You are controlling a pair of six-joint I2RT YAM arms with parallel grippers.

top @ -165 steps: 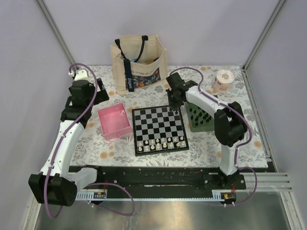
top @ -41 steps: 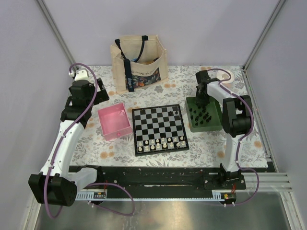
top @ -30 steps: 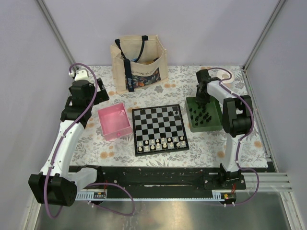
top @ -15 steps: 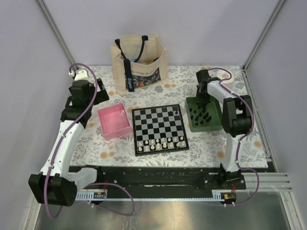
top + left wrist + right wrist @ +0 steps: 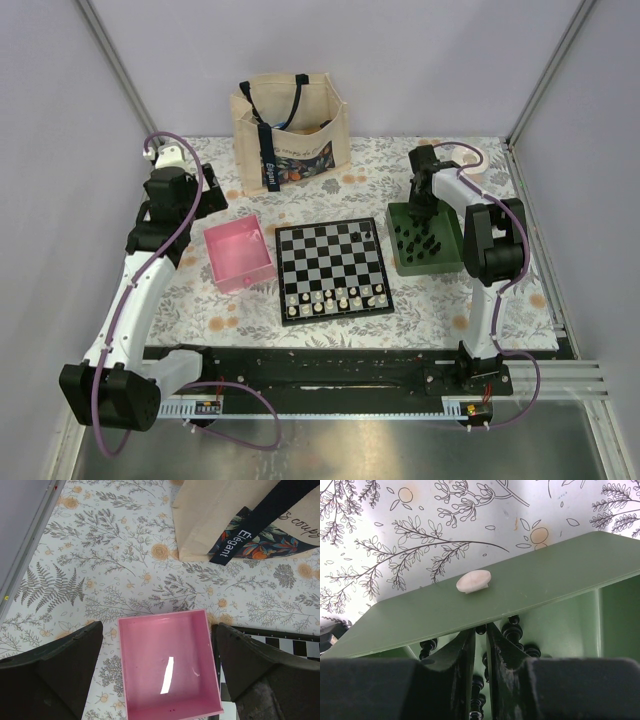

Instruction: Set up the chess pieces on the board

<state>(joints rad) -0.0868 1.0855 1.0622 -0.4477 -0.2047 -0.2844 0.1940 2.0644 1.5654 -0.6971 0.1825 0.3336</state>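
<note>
The right gripper [image 5: 481,630] is set in the green tray [image 5: 545,587] near the desk's right edge, nearly shut among the chess pieces [image 5: 511,630]; a grasp cannot be told. The left gripper [image 5: 157,630] is held released, facing the pink tray [image 5: 150,655] beside the mid-desk board [image 5: 331,268].

Inside the green tray [image 5: 560,575], the black chess pieces [image 5: 512,630] show only as beads, half hidden by the tray's wall and by the blurred fingers [image 5: 457,655] of the right gripper [image 5: 481,632] (whether one sits pinched in that narrow gap cannot be told). From above they are too small to tell by kind. Left of the green tray, the board [image 5: 280,647] is cut by the left wrist view's edge to a strip of squares.
</note>
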